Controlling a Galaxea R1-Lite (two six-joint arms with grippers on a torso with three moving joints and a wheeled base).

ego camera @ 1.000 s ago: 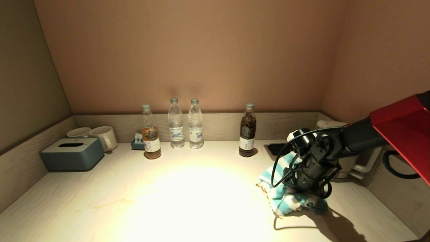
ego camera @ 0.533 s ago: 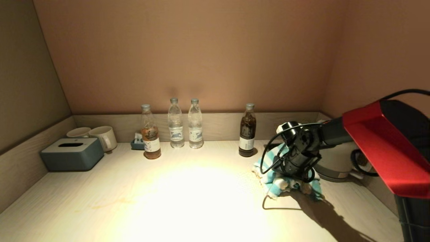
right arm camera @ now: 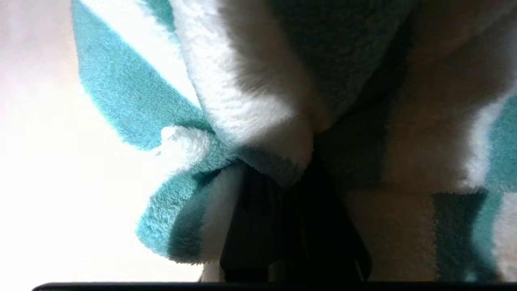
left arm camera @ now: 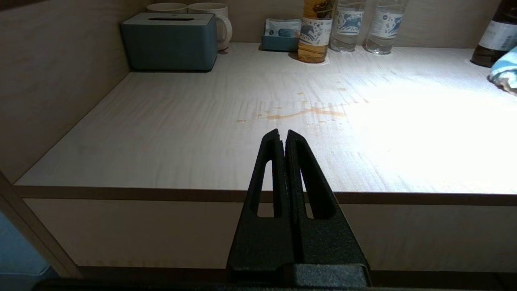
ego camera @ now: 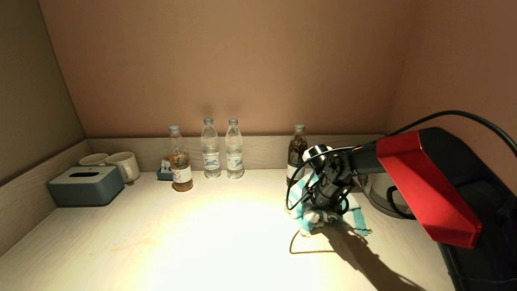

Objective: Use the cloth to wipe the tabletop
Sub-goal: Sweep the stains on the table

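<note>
Dragged leftward and toward the back rim since the earlier frame, the cloth [ego camera: 323,212] now lies bunched on the counter [ego camera: 202,234] just in front of the dark bottle [ego camera: 297,151]. Its teal and white terry stripes are crumpled into folds, the pile gathered up where the right end effector [ego camera: 323,202] is clamped on it. An amber spill streak [left arm camera: 307,113] marks the counter well left of the cloth. Off the counter's front edge, the left end effector [left arm camera: 282,137] hangs parked, fingers together.
</note>
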